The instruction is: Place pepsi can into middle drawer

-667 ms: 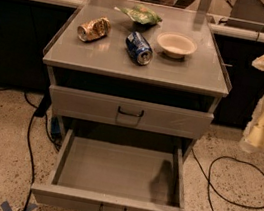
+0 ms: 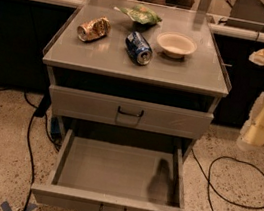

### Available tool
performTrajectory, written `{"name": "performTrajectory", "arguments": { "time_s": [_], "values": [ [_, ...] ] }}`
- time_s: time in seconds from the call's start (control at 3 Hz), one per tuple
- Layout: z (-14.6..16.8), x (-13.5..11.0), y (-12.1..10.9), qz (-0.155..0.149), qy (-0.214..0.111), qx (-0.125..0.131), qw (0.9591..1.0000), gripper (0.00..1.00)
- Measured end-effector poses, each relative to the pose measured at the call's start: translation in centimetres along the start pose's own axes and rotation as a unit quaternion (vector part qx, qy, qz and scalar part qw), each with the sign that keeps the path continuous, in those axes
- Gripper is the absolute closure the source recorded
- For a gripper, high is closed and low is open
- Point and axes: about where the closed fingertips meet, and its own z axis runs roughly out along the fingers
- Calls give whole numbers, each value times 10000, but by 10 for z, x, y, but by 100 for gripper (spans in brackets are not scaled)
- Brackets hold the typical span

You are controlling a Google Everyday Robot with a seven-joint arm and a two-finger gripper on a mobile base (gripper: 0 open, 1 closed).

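Gripper shifted slightly since earlier frame. Pepsi can (image 2: 139,48): on its side on cabinet top (image 2: 104,61), between gold can (image 2: 93,28) and bowl (image 2: 176,45), touching neither. Gripper (image 2: 256,135): at right edge, beside cabinet, well apart from pepsi can; open, holding nothing. Open drawer (image 2: 74,200): below, pulled out, likely the target. Step in hand, by judgement: approach, nothing grasped yet. Next: reach over top, line up across can's body, close on it.

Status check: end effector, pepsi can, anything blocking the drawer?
End effector right of cabinet, away from pepsi can. Can on its side on cabinet top, between gold can and bowl. Open drawer empty, path unobstructed.
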Motion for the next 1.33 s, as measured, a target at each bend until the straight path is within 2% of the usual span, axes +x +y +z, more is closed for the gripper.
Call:
{"name": "performTrajectory", "arguments": {
  "time_s": [0.33,0.67,1.0,1.33],
  "values": [
    [1,-15,-2,-282,-150,84,9995,0],
    [12,-48,-6,-758,-396,101,9963,0],
    [28,-87,-15,-1265,-712,120,9893,0],
    [44,-115,-28,-1613,-1025,110,9815,0]
  ]
}}
